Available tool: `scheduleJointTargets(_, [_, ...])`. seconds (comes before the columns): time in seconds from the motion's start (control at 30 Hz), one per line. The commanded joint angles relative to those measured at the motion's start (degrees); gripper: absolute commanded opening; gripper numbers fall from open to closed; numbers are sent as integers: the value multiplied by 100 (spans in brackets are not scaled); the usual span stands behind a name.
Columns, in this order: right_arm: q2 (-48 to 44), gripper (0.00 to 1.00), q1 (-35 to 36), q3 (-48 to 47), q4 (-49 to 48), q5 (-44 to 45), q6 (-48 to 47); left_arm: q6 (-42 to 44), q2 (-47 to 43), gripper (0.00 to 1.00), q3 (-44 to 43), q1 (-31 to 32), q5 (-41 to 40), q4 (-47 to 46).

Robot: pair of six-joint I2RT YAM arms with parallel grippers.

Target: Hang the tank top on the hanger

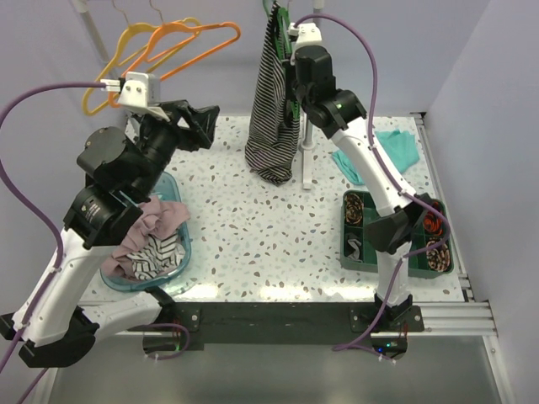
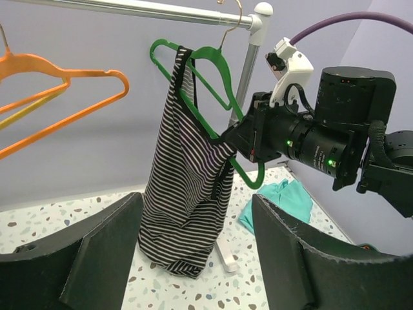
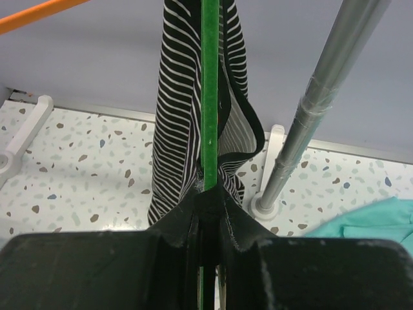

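The striped tank top (image 2: 186,194) hangs bunched from one arm of the green hanger (image 2: 218,68), one strap looped over its upper end and the hem resting on the table. The hanger tilts steeply, its metal hook over the rail (image 2: 161,10). My right gripper (image 3: 210,190) is shut on the hanger's lower arm (image 3: 208,97), right beside the tank top (image 3: 174,129). My left gripper (image 2: 197,203) stands open and empty, some way in front of the top. From above, the tank top (image 1: 271,118) hangs between the left gripper (image 1: 200,126) and the right gripper (image 1: 295,101).
Orange hangers (image 1: 181,46) and a yellow one hang on the rail to the left. A blue bin (image 1: 178,252) with clothes stands near left. A green compartment tray (image 1: 349,231) sits near right, a teal cloth (image 1: 392,151) behind it. The rack's pole (image 3: 319,103) stands just right of the top.
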State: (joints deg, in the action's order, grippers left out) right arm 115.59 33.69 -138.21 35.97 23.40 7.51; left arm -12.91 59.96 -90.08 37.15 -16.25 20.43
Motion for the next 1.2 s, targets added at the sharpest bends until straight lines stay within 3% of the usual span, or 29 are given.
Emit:
scheduleJointTargets(0.0, [-107,0,-38,-74,-433,69,75,-45,-46,73,105,-23,69,-232])
scheduleJointTargets(0.73, [-265,2,-38,453,-257,-116,295,-151,-125,74,421,-23,122,-320])
scheduleJointTargets(1.0, [-660,49,-38,479,-116,-458,444,-221,-239,75,816,-23,175,-416])
scheduleJointTargets(1.17, [-1126,64,-29,882,-142,-748,620,-361,-222,76,1150,-23,289,-531])
